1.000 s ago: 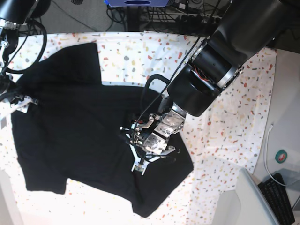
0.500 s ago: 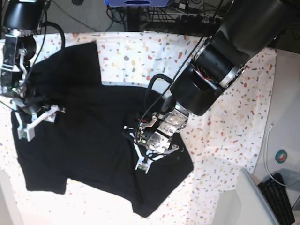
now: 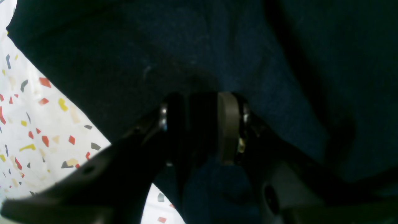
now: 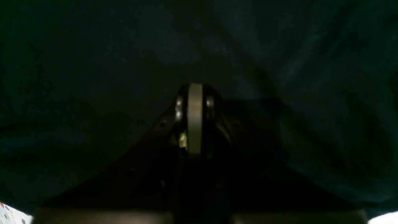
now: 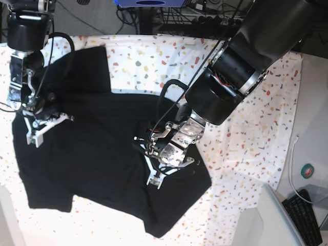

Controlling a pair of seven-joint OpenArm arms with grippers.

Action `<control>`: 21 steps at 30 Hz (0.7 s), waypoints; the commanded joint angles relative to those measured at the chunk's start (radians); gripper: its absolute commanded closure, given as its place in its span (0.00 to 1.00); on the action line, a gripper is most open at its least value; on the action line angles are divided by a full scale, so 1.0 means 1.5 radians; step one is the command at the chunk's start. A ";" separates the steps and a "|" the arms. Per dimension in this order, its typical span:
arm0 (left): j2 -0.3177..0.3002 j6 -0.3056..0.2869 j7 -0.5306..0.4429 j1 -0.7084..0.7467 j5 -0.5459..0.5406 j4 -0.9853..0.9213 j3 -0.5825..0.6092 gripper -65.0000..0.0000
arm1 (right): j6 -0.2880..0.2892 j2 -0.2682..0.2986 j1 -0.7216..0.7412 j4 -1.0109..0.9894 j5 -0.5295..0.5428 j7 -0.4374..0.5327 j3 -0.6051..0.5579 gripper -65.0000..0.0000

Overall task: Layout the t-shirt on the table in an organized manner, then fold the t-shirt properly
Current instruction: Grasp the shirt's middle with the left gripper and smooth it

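- We see the t-shirt (image 5: 97, 148) lying spread, rumpled, on the table (image 5: 246, 148); it covers the left and middle of the base view, w/ speckled top bare at right and along the far edge.
- Far left in base view: right gripper (image 5: 43, 125) sits down on the shirt's left part. In its wrist view the jaws are pressed together; black cloth fills the frame around the tips. Can't tell if any fabric is pinched between them.
- Mid-frame: left gripper (image 5: 156, 171) is low on the shirt near its right edge. Wrist view shows the jaws partway apart, w/ a dark fold of cloth lying in the gap between the pads (image 3: 228, 127); no grip on the shirt.
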 commanded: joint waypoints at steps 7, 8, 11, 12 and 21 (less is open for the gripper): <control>0.016 0.004 -0.005 -0.020 0.003 0.034 -0.003 0.42 | 0.003 0.008 0.011 -0.028 0.001 0.010 0.003 1.00; 0.017 0.004 -0.005 -0.020 0.003 0.036 -0.003 0.42 | 0.003 0.008 0.011 -0.029 0.001 0.010 0.003 1.00; 0.017 0.004 -0.005 -0.020 0.004 0.034 -0.003 0.42 | 0.003 0.008 0.011 -0.032 0.001 0.010 0.003 1.00; 0.017 0.004 -0.005 -0.020 0.006 0.033 -0.002 0.42 | 0.003 0.008 0.011 -0.032 0.001 0.010 0.003 1.00; 0.004 0.004 -0.005 -0.019 0.006 0.032 -0.001 0.42 | 0.002 0.008 0.011 -0.032 0.001 0.010 0.006 1.00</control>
